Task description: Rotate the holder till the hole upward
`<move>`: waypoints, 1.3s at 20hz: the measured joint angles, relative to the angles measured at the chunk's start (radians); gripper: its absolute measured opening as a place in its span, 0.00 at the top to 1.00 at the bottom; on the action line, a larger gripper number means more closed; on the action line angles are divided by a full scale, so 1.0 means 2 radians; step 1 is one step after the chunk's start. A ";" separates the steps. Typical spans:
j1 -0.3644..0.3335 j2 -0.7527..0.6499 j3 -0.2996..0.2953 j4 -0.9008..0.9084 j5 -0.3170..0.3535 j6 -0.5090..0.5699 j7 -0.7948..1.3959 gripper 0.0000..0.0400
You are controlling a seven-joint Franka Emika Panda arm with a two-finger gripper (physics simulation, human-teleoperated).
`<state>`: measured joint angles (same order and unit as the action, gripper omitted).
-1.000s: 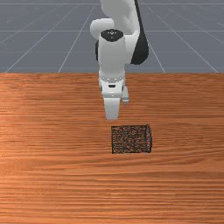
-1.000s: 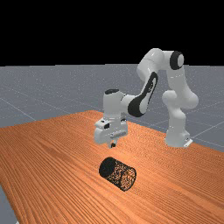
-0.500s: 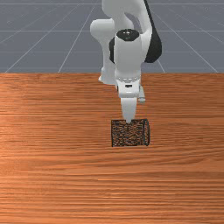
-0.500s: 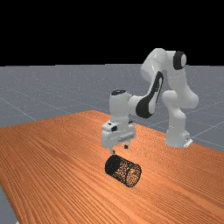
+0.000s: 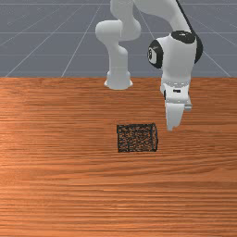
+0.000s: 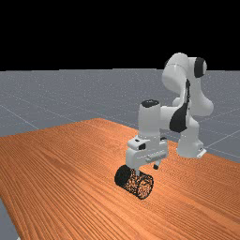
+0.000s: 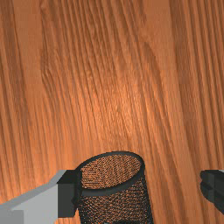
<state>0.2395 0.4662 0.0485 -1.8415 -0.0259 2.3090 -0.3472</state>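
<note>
Clearly on its side, holder (image 5: 137,139): rests on the orange-brown table (image 5: 55,180); lies like a toppled cup, a little beyond the middle toward the front view's right; sits low and near the middle in the far view.
Long axis: runs nearly level across the front view; follows the wood grain closely; slants in the far view, from upper left to lower right.
Mouth (image 7: 109,191): faces sideways; points to the front view's right; turns toward the far view's lower right; shows a round dark rim.
Other end (image 6: 123,175): points to the front view's left; looks darker than the mouth in the far view.
Mesh: black and see-through; lets the colour of the wood come through.
Gripper (image 6: 147,170): points down, spread wide, with nothing pinched; hangs just beyond the mouth in the front view, toward that view's right.
Fingers (image 7: 69,193): stand well apart; overlap the holder with one tip in the far view; overlap the rim with one tip in the wrist view; cannot tell whether touching.
Space within the gripper (image 7: 141,190): takes in part of the mouth in the wrist view, close beside one finger and well apart from the other.
Arm (image 6: 151,119): reaches over the table from the far view's right; bends down to the hand near the holder.
</note>
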 joint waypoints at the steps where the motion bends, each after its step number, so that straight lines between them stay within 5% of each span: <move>1: 0.003 0.002 0.004 0.004 -0.002 -0.001 -0.009 0.00; 6: 0.001 0.074 0.014 0.126 0.008 -0.099 -0.033 0.00; 7: 0.025 0.067 -0.011 0.091 -0.037 -0.045 0.005 0.00; 9: 0.033 0.092 -0.019 0.096 -0.047 -0.029 0.015 0.00; 10: 0.007 0.118 0.008 0.128 -0.003 -0.059 -0.026 0.00; 11: 0.008 0.123 0.007 0.118 -0.005 -0.039 -0.025 0.00; 12: 0.029 0.120 -0.015 0.096 -0.036 -0.004 0.006 0.00; 14: 0.050 0.141 -0.036 0.117 -0.062 -0.023 0.032 0.00; 15: 0.079 0.177 -0.064 0.175 -0.096 -0.092 0.058 0.00; 16: 0.030 0.135 -0.010 0.098 -0.030 0.009 0.005 0.00; 26: 0.154 0.228 -0.079 0.256 -0.130 -0.158 0.126 0.00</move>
<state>0.5478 0.9219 -0.1103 -1.3296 -0.2864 1.9935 -0.0951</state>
